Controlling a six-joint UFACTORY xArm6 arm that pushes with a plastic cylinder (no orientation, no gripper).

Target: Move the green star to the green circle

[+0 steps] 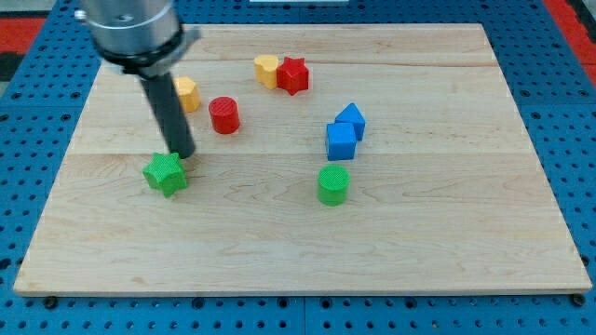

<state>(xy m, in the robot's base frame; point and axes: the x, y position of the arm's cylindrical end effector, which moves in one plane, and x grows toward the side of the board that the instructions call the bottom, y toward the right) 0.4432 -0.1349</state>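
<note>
Pushing comes next, I think: my tip point(183, 154), a bare rod with no claw, touches the green star point(165, 173) at its 1 o'clock, so it must swing to 9 o'clock and shove toward the green circle point(333, 184) at 3 o'clock.

a: what sits near the view's top?
b: a yellow block point(266, 70) touching a red star point(294, 75); further left, a yellow block point(187, 94) and a red cylinder point(224, 115).
a: and right?
b: two blue blocks point(345, 130) touching, on the wooden board point(447, 223).
</note>
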